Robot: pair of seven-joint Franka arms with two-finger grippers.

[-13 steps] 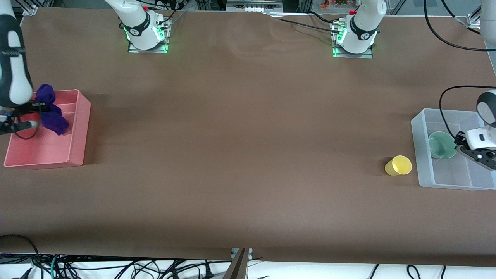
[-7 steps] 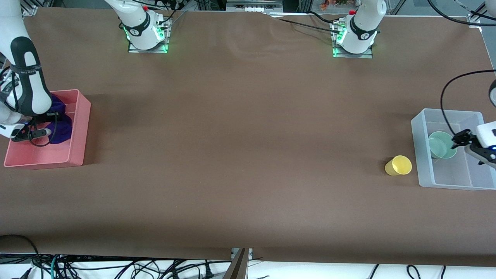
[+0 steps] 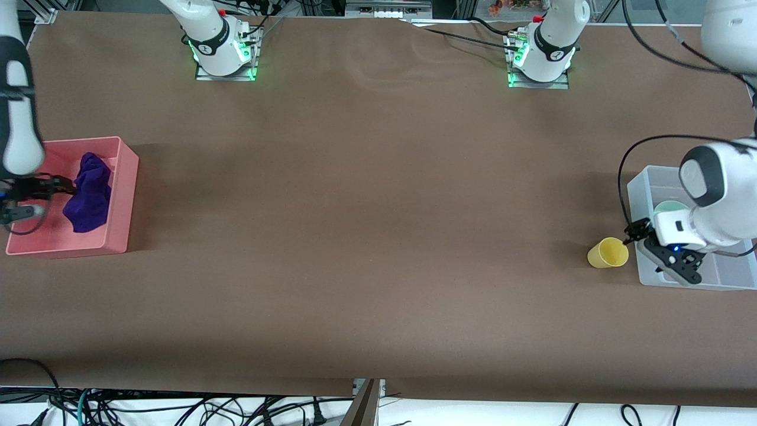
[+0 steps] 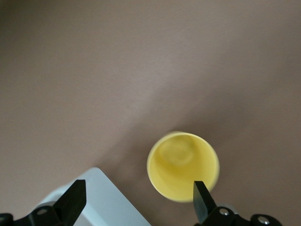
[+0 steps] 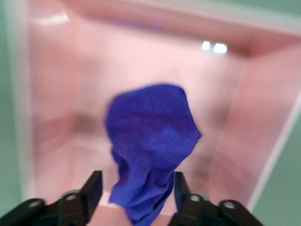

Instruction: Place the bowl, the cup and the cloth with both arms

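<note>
Your left gripper (image 3: 631, 239) is hanging open over the yellow cup (image 3: 607, 253), which is standing on the table just beside the clear bin (image 3: 644, 278) — the green bowl (image 3: 667, 207) is sitting inside that bin. Your right gripper (image 3: 35, 198) is hovering open over the pink bin (image 3: 121, 195), gripping nothing — the purple cloth (image 3: 87, 192) is lying in the bin.

The left arm bends down at its end of the tabletop, wrist low, and its hand (image 3: 647, 244) hangs with fingers (image 4: 203, 200) spread apart. The right arm drops steeply at the other end; its hand (image 3: 44, 194) points down, fingers (image 5: 91, 186) parted, gripping nothing.
</note>
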